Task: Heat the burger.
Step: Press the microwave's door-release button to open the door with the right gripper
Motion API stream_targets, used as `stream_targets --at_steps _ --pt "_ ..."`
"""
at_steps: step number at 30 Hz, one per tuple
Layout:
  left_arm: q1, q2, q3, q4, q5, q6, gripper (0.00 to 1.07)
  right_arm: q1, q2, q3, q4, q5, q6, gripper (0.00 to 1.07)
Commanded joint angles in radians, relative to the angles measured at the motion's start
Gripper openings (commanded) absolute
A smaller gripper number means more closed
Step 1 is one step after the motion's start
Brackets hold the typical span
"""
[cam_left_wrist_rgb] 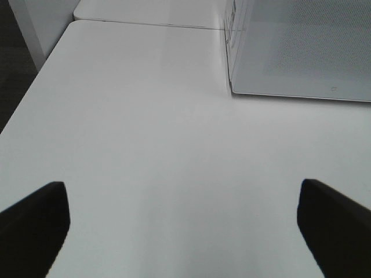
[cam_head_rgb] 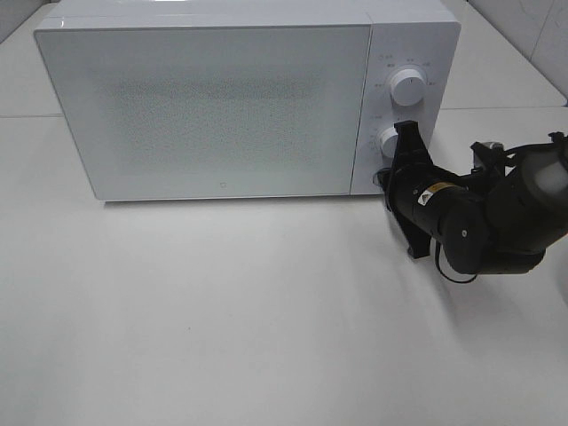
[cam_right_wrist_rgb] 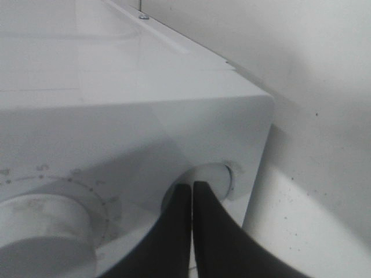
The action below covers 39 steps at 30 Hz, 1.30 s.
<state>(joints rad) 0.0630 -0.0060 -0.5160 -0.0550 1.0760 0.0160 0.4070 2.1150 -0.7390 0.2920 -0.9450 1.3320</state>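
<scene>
The burger is hidden; no view shows it. The white microwave (cam_head_rgb: 213,98) stands at the back of the table with its door closed. My right gripper (cam_head_rgb: 399,142) is at the control panel, shut, its two black fingertips (cam_right_wrist_rgb: 191,194) together against the lower knob (cam_right_wrist_rgb: 213,178), with nothing held between them. The upper knob (cam_head_rgb: 407,86) sits just above it. My left gripper (cam_left_wrist_rgb: 185,231) is outside the exterior high view; in the left wrist view it hangs open over bare table in front of the microwave's (cam_left_wrist_rgb: 301,52) left corner, its fingers (cam_left_wrist_rgb: 32,226) wide apart and empty.
The white table (cam_head_rgb: 222,311) stretches in front of the microwave. The right arm's black body (cam_head_rgb: 479,222) reaches in from the right edge. A seam between table panels (cam_left_wrist_rgb: 145,24) runs behind the microwave's left side, and a dark floor gap (cam_left_wrist_rgb: 14,69) lies past the table's left edge.
</scene>
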Motion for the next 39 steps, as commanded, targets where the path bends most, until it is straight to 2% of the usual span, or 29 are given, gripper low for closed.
stream_targets --at_steps 1,17,35,39 --pt "0.001 -0.003 -0.001 -0.007 -0.005 -0.003 1.0 -0.005 0.007 -0.025 0.011 -0.049 -0.005 0.0" --pt "0.001 -0.003 -0.001 -0.007 -0.005 -0.003 1.0 -0.005 0.007 -0.036 0.041 -0.146 -0.01 0.0" --pt "0.001 -0.003 -0.001 -0.007 -0.005 -0.003 1.0 -0.006 0.007 -0.105 0.04 -0.146 -0.025 0.0" --pt "0.001 -0.003 -0.001 -0.007 -0.005 -0.003 1.0 -0.029 0.014 -0.113 0.059 -0.152 -0.047 0.0"
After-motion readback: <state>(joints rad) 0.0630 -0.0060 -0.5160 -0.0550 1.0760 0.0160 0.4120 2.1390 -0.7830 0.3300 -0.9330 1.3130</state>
